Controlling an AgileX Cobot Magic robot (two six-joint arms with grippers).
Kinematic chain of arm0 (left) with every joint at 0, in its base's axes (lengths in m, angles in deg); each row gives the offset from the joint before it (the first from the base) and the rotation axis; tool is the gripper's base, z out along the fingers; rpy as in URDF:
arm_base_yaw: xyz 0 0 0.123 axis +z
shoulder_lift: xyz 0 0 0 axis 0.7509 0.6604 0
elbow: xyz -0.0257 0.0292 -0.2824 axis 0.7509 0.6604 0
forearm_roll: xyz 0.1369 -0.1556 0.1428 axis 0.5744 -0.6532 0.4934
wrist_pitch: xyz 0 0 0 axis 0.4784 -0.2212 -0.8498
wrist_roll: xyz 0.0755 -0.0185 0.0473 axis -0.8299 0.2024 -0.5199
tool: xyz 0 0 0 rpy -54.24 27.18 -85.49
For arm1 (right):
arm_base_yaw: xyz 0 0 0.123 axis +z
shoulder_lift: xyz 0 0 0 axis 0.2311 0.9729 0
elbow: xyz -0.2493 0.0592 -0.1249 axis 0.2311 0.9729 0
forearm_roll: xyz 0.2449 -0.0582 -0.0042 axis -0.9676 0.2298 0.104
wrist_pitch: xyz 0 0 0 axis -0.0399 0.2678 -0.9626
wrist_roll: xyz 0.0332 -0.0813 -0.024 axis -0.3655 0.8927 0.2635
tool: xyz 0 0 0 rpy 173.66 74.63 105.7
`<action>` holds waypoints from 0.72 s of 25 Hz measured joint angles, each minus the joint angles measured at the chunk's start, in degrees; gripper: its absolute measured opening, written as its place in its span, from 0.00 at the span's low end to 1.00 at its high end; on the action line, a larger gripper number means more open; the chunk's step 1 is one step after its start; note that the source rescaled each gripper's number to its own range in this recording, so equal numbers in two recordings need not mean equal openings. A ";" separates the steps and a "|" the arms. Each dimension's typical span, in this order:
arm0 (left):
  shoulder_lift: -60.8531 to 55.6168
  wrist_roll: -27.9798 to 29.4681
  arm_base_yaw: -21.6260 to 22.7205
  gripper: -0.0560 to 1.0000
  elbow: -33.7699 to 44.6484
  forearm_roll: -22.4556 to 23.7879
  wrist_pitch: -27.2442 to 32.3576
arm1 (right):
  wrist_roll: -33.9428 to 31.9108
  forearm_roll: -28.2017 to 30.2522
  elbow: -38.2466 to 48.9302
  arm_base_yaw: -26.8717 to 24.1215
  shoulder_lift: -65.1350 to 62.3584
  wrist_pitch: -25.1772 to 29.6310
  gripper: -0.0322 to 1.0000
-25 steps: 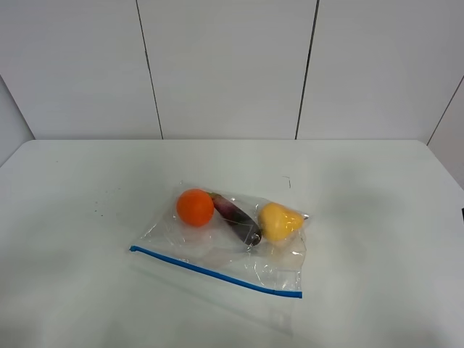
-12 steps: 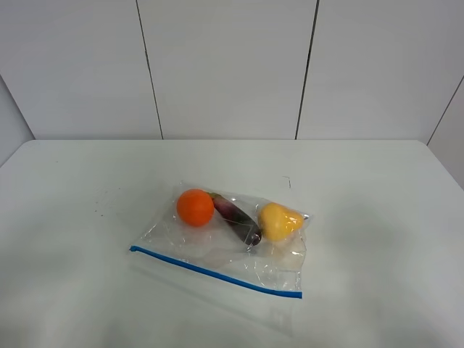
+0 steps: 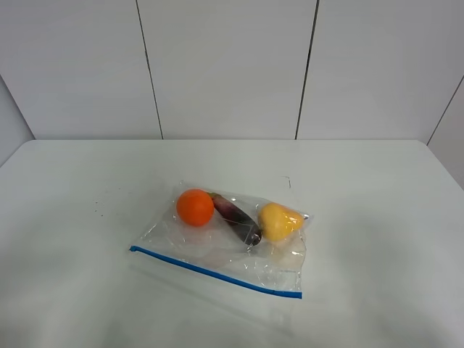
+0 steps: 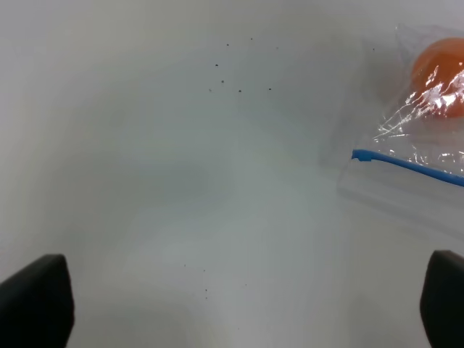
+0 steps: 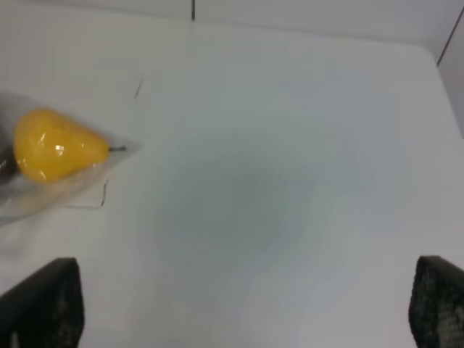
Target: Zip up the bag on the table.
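The bag (image 3: 225, 243) lies flat in the middle of the table (image 3: 377, 217). It is clear and crinkly, with a blue zipper strip (image 3: 216, 272) along its near edge. An orange fruit (image 3: 195, 207), a dark purple fruit (image 3: 235, 217) and a yellow fruit (image 3: 279, 221) lie inside. No gripper shows in the exterior view. In the left wrist view my left gripper (image 4: 239, 304) is open and empty above bare table, apart from the strip's end (image 4: 359, 154) and the orange fruit (image 4: 438, 76). In the right wrist view my right gripper (image 5: 243, 304) is open and empty, with the yellow fruit (image 5: 54, 143) off to the left.
A panelled white wall (image 3: 225, 65) stands behind the table's far edge. A few tiny dark specks (image 4: 239, 90) mark the tabletop left of the bag. The table's right edge (image 3: 442, 167) runs near the right side of the exterior view.
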 joint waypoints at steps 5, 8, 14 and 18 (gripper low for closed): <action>0.00 0.00 0.00 1.00 0.00 0.00 0.00 | 0.00 -0.18 0.54 0.00 0.00 -0.31 1.00; 0.00 0.00 0.00 1.00 0.00 0.00 0.00 | 0.00 -0.08 1.12 0.00 0.00 -0.24 1.00; 0.00 0.00 0.00 1.00 0.00 0.00 0.00 | -0.95 0.06 1.12 0.00 0.00 -0.24 1.00; 0.00 0.00 0.00 1.00 0.00 0.02 0.00 | -2.58 0.06 1.12 0.00 0.00 -0.24 1.00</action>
